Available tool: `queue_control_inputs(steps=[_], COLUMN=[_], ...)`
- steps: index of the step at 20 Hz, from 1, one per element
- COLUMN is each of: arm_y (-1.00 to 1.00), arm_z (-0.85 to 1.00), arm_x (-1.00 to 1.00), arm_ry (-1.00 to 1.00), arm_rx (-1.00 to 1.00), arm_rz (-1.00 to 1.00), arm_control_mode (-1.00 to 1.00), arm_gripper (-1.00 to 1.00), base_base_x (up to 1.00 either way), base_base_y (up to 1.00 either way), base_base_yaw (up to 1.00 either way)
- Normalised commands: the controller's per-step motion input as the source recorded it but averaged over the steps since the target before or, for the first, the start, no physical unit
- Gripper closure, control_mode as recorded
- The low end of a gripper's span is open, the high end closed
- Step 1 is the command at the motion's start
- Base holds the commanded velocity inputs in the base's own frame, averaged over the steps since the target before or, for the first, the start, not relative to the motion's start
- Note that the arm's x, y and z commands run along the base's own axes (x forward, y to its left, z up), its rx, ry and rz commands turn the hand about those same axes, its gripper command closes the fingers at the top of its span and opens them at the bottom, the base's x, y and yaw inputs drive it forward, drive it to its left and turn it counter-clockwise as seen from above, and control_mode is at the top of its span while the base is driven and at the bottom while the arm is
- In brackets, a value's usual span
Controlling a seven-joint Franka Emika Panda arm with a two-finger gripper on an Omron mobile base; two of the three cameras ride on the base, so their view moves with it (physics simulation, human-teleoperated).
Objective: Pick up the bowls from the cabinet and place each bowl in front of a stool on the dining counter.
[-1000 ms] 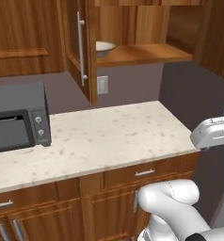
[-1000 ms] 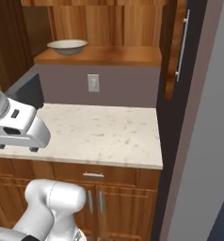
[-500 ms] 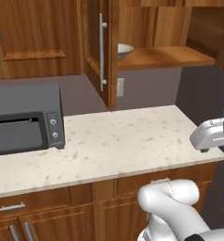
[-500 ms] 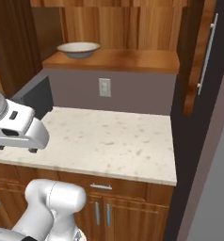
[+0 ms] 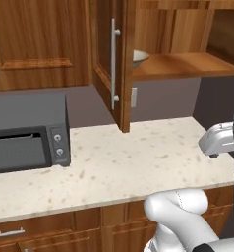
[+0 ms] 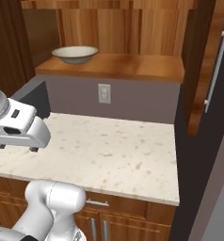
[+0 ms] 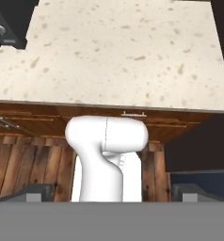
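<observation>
Cabinet [image 5: 124,64] door is swung open toward the camera, edge-on in the left base view, long silver bar handle [image 5: 113,64] on its face. In the right base view a panelled door [image 6: 210,61] with the same kind of handle sits at the right edge, cut off by the frame.

One bowl [image 6: 75,54] on the cabinet's bottom shelf [image 6: 132,68], near the shelf's left end in the right base view: cream inside, darker rim, upright. In the left base view the bowl [image 5: 140,57] is mostly hidden behind the door edge, just a sliver of rim and wall showing. Rest of the shelf to its right is bare wood. Upper cabinet interior is cropped at the top in both base views.

Below: beige speckled counter [image 5: 138,157], wall outlet [image 6: 104,93] under the shelf, dark toaster oven [image 5: 28,133] at the counter's left end, cut off at the frame's left side. Drawer fronts with small silver pulls under the counter edge.

Gripper [image 7: 112,194]: in the hand view the two dark fingertips [image 7: 34,193] sit far apart at the bottom corners, jaws wide apart, nothing between them. Hand view looks down at the counter's front edge and wood floor. The hand's white housing [image 6: 20,127] hangs in front of the counter, well apart from the bowl.
</observation>
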Motion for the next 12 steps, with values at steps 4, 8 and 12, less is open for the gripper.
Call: queue_control_inputs(steps=[4,8,12], arm_y=[0.00,0.00,0.00], arm_z=[0.00,0.00,0.00], arm_x=[0.00,0.00,0.00], arm_ry=[0.00,0.00,0.00], arm_rx=[0.00,0.00,0.00], arm_rz=[0.00,0.00,0.00], arm_control_mode=[1.00,1.00,1.00], arm_gripper=[-1.00,-1.00,-1.00], base_base_x=[0.31,0.35,0.41], base_base_y=[-0.29,-0.15,-0.01], base_base_yaw=[0.00,0.00,0.00])
